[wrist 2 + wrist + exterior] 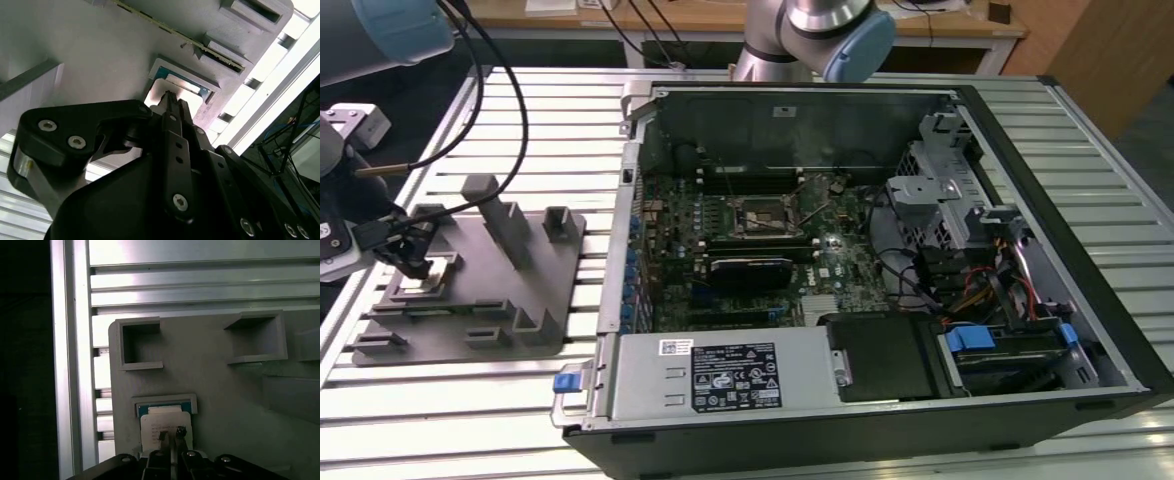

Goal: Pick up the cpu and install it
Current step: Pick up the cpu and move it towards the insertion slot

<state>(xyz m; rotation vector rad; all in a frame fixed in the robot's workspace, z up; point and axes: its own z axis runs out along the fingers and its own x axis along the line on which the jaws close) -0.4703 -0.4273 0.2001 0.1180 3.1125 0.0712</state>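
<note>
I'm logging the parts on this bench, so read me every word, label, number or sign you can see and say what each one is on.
No print here can be read.
Large label on the power supply: too small to read.
Small white sticker on the same power supply: too small to read.
White sticker on the case wall: too small to read.
Faint print on the cpu, first wrist view: blurred.

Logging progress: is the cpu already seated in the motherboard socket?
No, the cpu lies in its recess on the grey tray, right under the gripper.
</note>
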